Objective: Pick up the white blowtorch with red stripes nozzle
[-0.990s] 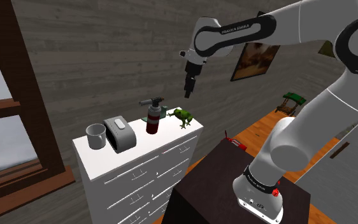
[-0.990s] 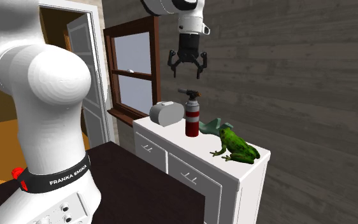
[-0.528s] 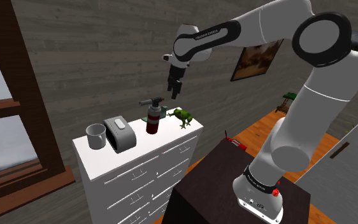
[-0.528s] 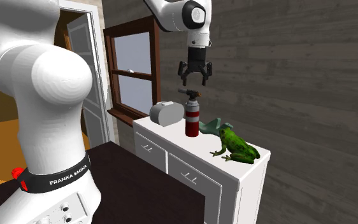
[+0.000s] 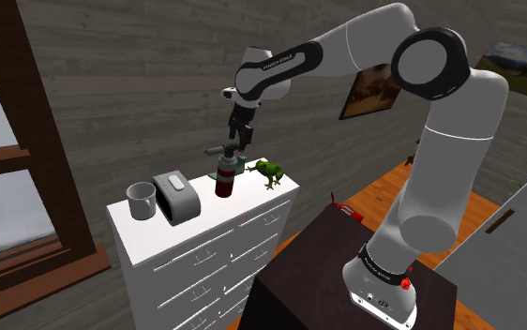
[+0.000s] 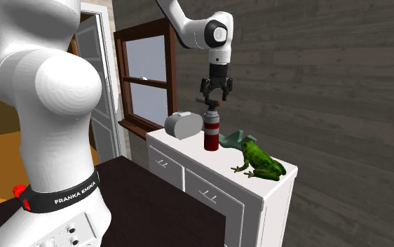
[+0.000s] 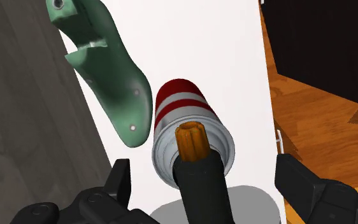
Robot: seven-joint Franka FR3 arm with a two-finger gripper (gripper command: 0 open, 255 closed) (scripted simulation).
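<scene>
Gripper, wide open and empty, flanks the blowtorch top on the dresser, green shoe-form just beside, grey cup well apart.

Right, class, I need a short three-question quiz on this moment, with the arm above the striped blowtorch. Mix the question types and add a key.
1. True or false: the gripper is shut on the blowtorch.
2. Which thing stands just to the shoulder view's right of the blowtorch? A) green frog B) grey cup C) window frame
3. Fill in, from the wrist view: the knob on top of the blowtorch's black head is ____.

Key: 1 false: the fingers stand apart on either side of the head without touching it. 2 A. 3 orange.
</scene>
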